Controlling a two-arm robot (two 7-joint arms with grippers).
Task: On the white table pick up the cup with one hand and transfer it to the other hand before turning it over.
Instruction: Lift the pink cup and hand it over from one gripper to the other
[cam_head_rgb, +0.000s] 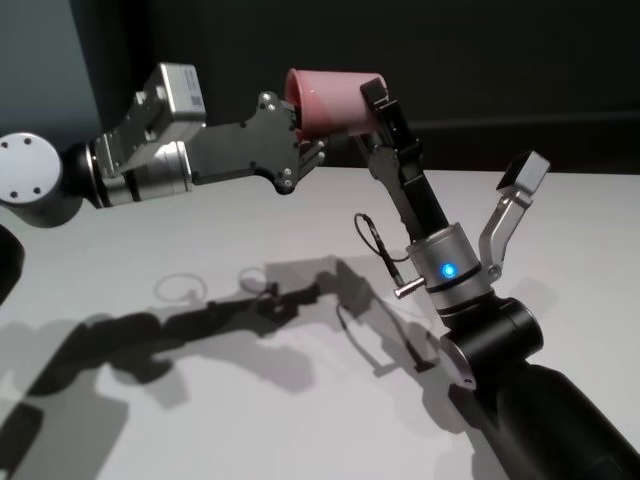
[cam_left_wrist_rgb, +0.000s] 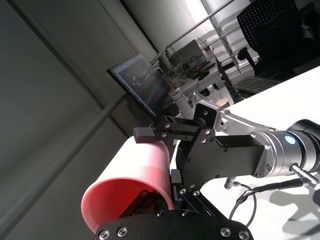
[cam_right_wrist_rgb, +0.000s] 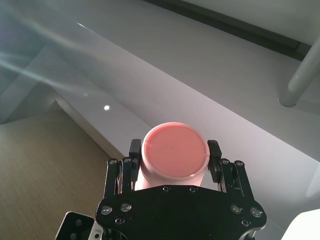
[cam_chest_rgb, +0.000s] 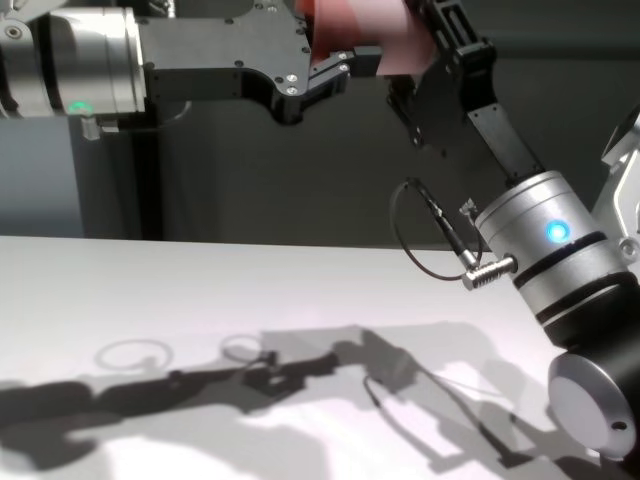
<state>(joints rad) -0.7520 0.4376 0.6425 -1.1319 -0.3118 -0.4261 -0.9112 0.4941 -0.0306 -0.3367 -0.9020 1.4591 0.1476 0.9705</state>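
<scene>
The pink cup (cam_head_rgb: 335, 100) lies on its side high above the white table (cam_head_rgb: 150, 420). My left gripper (cam_head_rgb: 300, 130) reaches in from the left and is shut on the cup's wall at the open rim. In the left wrist view one finger (cam_left_wrist_rgb: 142, 197) is inside the cup's rim (cam_left_wrist_rgb: 125, 200). My right gripper (cam_head_rgb: 378, 105) comes up from the lower right and is shut across the base end. In the right wrist view its fingers (cam_right_wrist_rgb: 134, 150) stand on either side of the cup's closed base (cam_right_wrist_rgb: 175, 150). The cup (cam_chest_rgb: 360, 35) is at the top edge of the chest view.
The arms' shadows and two faint ring marks (cam_head_rgb: 180, 288) lie on the table below. A black cable (cam_head_rgb: 375, 245) loops off my right wrist. A monitor (cam_left_wrist_rgb: 142, 87), desks and an office chair (cam_left_wrist_rgb: 280, 30) stand far behind.
</scene>
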